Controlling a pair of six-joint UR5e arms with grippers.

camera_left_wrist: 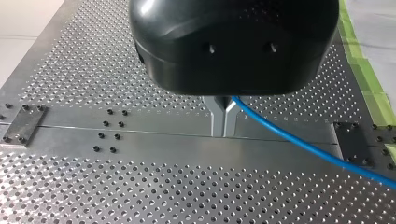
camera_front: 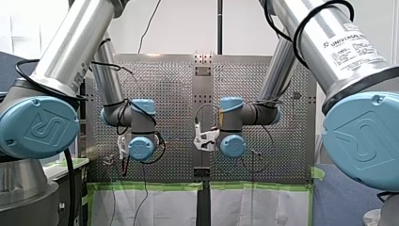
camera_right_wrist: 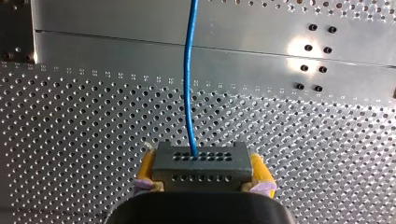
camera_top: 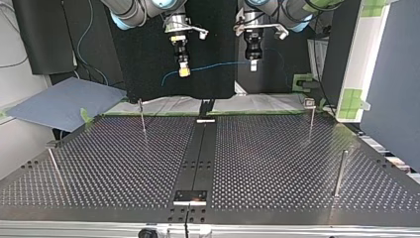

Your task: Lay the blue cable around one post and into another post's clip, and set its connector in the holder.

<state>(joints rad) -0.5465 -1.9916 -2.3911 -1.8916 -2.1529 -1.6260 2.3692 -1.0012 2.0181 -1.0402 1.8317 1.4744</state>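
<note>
Blue cable (camera_right_wrist: 187,93), connector (camera_right_wrist: 201,158) in right tool (camera_right_wrist: 203,174).

White wall (camera_front: 183,28) behind; green tape (camera_front: 146,186) edging white sheet (camera_front: 164,207).

On my front view, my left arm (camera_front: 70,52) at 9 o'clock and my right arm (camera_front: 324,42) at 3 o'clock are silver tubes with pale blue, logo-embossed joint caps (camera_front: 35,127) and looped black cables (camera_front: 308,21). My left gripper (camera_left_wrist: 223,130) has a glossy black housing (camera_left_wrist: 233,42) and metal fingers (camera_left_wrist: 218,116); my right gripper (camera_right_wrist: 201,170), yellow pads (camera_right_wrist: 147,167).
</note>
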